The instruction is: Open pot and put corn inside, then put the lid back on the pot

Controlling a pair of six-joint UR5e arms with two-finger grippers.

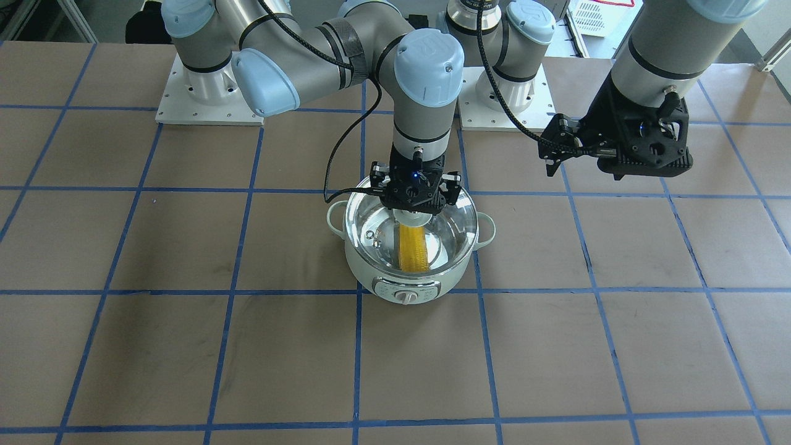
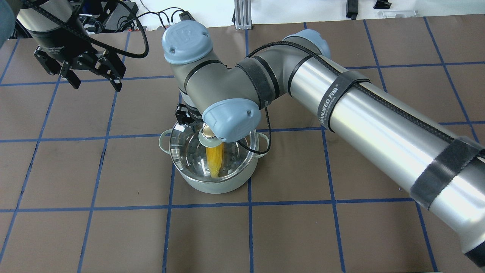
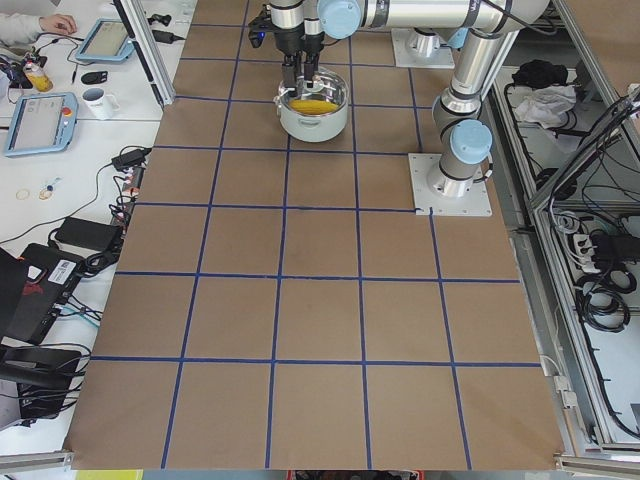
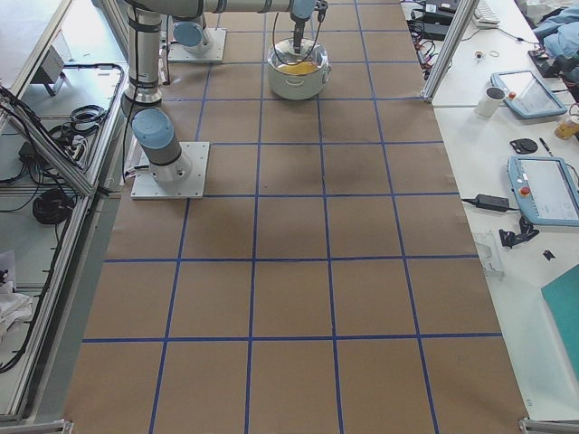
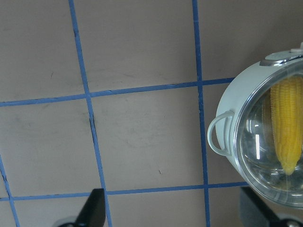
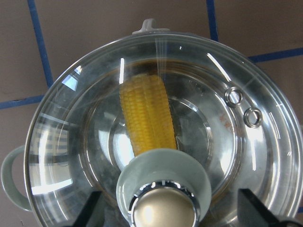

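The mint-green pot (image 1: 408, 275) stands on the table's middle, its dial facing the operators' side. The yellow corn (image 1: 413, 247) lies inside it, seen through the glass lid (image 1: 454, 222), which sits on the pot's rim. My right gripper (image 1: 414, 207) is straight over the lid's beige knob (image 6: 163, 210), open, with a finger on each side of the knob and apart from it. My left gripper (image 2: 95, 81) is open and empty, held above the table to the pot's left and farther out. The left wrist view shows the pot (image 5: 236, 94) and the corn (image 5: 286, 123) at its right edge.
The table is brown paper with a blue tape grid (image 1: 247, 290). The two arm bases (image 1: 210, 93) stand at the robot's side. The right arm's long forearm (image 2: 379, 125) spans the table's right half. Side benches hold tablets and mugs (image 3: 98, 100).
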